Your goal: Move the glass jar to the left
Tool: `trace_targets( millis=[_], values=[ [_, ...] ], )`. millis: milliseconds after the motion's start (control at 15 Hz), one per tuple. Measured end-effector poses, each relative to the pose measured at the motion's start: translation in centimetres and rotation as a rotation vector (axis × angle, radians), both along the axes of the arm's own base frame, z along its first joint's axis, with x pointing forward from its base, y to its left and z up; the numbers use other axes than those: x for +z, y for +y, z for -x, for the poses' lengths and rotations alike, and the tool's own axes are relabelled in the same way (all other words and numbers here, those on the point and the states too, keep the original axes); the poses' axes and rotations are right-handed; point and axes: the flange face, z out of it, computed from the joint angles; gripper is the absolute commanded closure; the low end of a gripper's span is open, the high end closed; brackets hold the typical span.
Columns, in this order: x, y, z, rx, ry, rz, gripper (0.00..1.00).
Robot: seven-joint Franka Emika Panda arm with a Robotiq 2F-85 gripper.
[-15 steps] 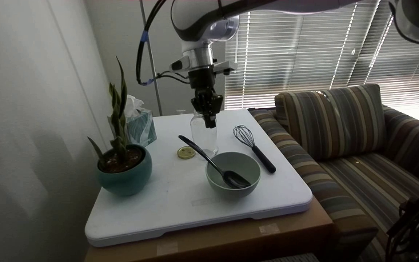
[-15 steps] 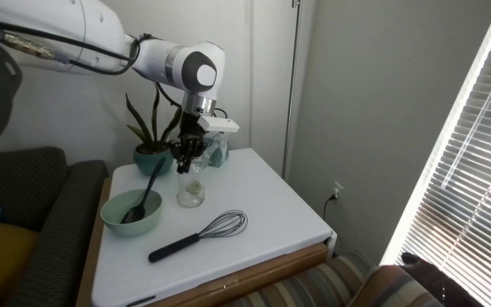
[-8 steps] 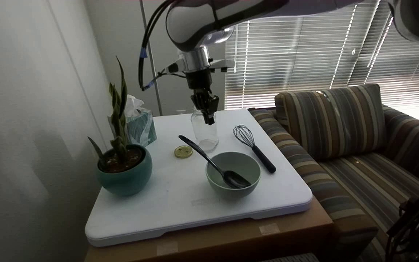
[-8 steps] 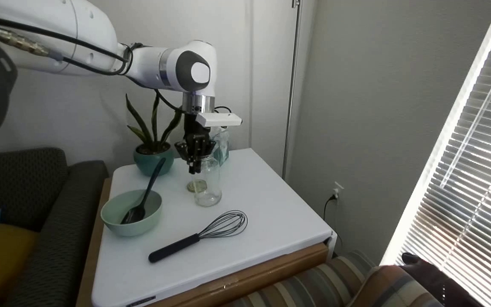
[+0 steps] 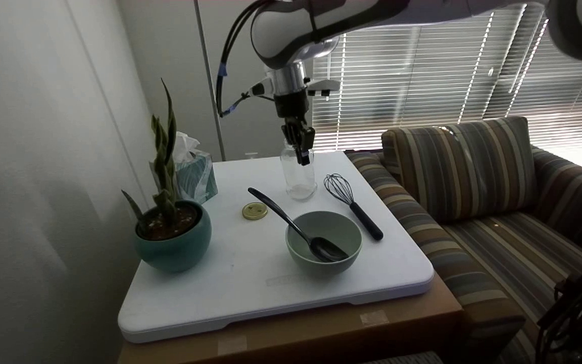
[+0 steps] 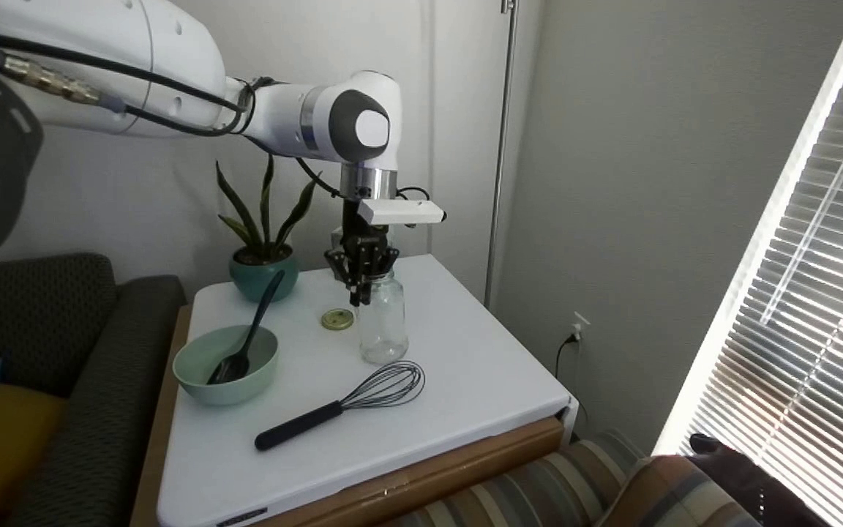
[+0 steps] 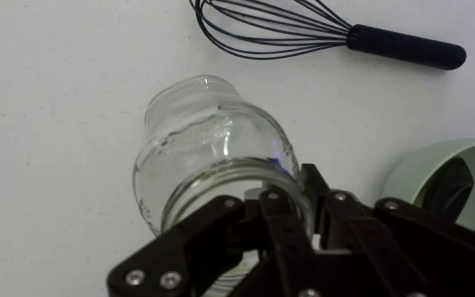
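Observation:
The glass jar is clear and cylindrical with a narrower neck; it shows in both exterior views (image 5: pixel 299 181) (image 6: pixel 383 322). My gripper (image 5: pixel 303 158) is shut on the jar's rim, with one finger inside the mouth and one outside. In the wrist view the gripper (image 7: pixel 297 192) closes on the right part of the rim, and the jar (image 7: pixel 217 140) leans a little. In an exterior view the gripper (image 6: pixel 359 296) is at the jar's near-left rim. The jar is close to the white table; I cannot tell whether its base touches.
A black whisk (image 6: pixel 297 426) lies close to the jar's base. A grey-green bowl (image 6: pixel 224 394) with a black spoon (image 5: pixel 277 209) stands nearby. A gold lid (image 5: pixel 254 211) lies on the white table. A teal plant pot (image 5: pixel 175 248) and a tissue box (image 5: pixel 197 178) stand along the wall.
The jar has moved with the gripper, away from the bowl and lid, toward the whisk's wire end. The lid, seen through the jar a second ago, now shows beside it. The grip has stayed shut.

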Motion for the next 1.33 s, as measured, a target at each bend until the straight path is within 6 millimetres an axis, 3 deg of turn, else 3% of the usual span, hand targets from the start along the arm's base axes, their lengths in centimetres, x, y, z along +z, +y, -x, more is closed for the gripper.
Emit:
trace_targets(
  millis=[400,467,533,733,1333],
  values=[
    [0.0,-0.8,0.0,-0.028,0.009,-0.034,0.96],
    [0.0,-0.9,0.0,-0.032,0.010,-0.041,0.90],
    [0.0,-1.0,0.0,-0.037,0.012,-0.050,0.96],
    [-0.1,-1.0,0.0,-0.047,0.014,-0.069,0.96],
    [-0.1,1.2,0.3,0.062,0.029,-0.155,0.96]
  ],
)
